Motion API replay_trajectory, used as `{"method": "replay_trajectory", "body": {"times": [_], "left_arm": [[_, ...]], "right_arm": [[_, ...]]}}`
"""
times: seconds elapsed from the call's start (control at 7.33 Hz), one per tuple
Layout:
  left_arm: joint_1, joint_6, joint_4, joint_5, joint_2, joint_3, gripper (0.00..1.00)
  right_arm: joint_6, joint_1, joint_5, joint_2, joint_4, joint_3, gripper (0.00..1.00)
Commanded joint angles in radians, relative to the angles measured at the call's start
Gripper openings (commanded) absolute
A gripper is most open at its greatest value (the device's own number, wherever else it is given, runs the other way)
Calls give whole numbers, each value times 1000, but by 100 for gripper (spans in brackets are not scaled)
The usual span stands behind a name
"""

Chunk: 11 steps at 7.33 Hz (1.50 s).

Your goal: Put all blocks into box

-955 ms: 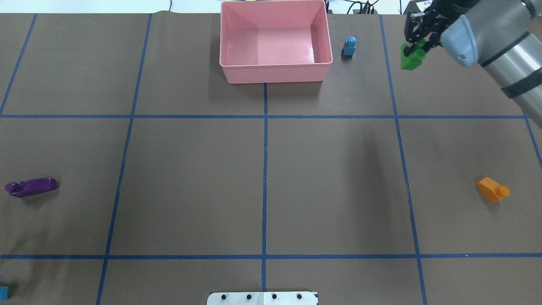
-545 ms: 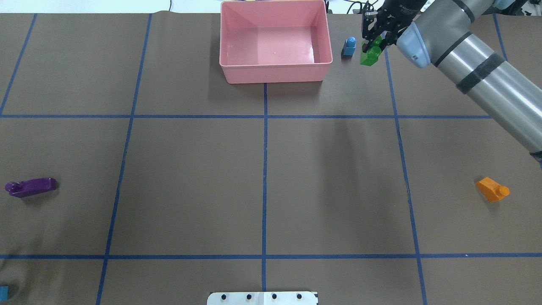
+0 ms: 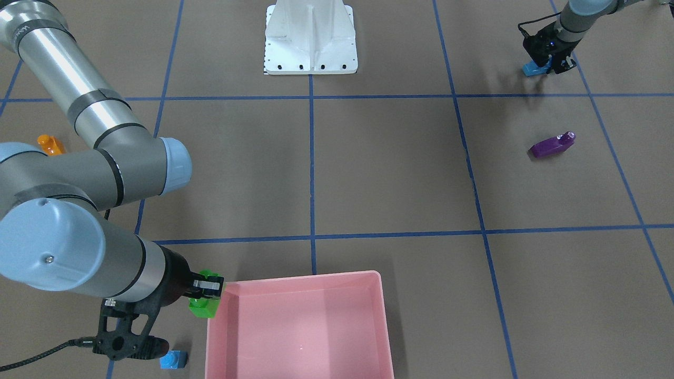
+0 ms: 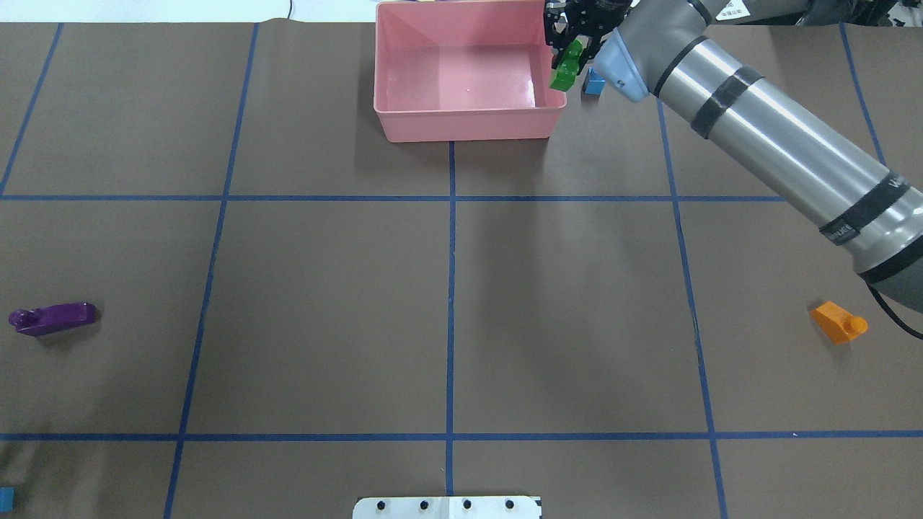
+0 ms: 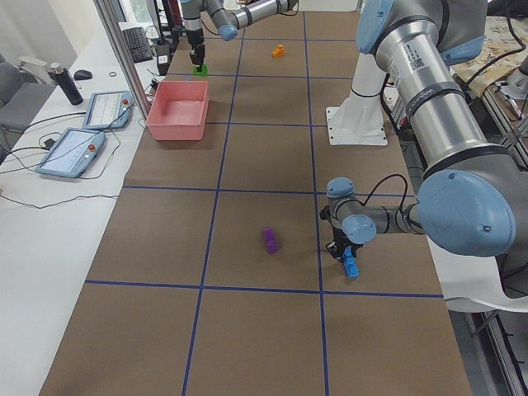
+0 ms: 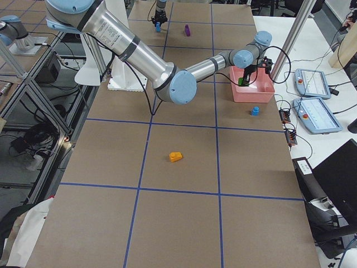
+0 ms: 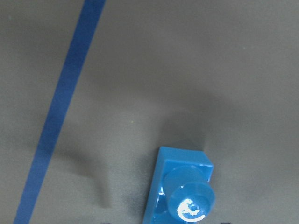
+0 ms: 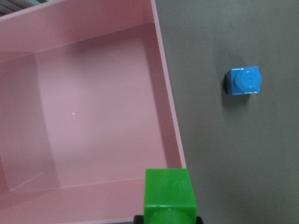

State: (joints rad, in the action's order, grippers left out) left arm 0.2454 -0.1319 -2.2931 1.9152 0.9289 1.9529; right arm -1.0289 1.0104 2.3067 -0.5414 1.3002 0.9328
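Observation:
My right gripper is shut on the green brick and holds it over the right rim of the pink box. The right wrist view shows the green brick above the box's wall. The small blue brick stands just right of the box. The purple brick lies far left and the orange brick far right. My left gripper is closing around another blue brick, which sits at the table's near left corner.
The white base plate sits at the table's near edge in the middle. Blue tape lines cross the brown table. Control tablets lie on the side bench beyond the box.
My right gripper carried the green brick leftward, past the small blue brick, to the box's right rim. The bricks on the table have not moved.

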Motion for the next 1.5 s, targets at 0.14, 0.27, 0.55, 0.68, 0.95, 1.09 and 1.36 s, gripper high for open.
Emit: {"method": "replay_trajectory", "body": {"times": [0.14, 0.27, 0.55, 0.68, 0.95, 1.09, 1.36], "left_arm": [[12, 0, 14, 4, -7, 41, 0], [20, 0, 14, 5, 5, 55, 0], [300, 3, 23, 117, 87, 64, 0], [448, 1, 94, 183, 194, 63, 0], [668, 1, 453, 244, 543, 57, 0], [739, -3, 653, 260, 700, 60, 0], [761, -300, 751, 255, 1007, -71, 0]], "right_arm": [[-271, -79, -189, 110, -229, -184, 0], [-284, -108, -263, 116, -233, -189, 0], [-283, -121, -285, 113, -230, -187, 99], [-274, -118, -276, 112, -229, -183, 100], [-237, -64, -210, 98, -225, -166, 100], [-217, -30, -161, 54, -220, -119, 100], [-160, 74, -49, -175, -217, 89, 100]]}}
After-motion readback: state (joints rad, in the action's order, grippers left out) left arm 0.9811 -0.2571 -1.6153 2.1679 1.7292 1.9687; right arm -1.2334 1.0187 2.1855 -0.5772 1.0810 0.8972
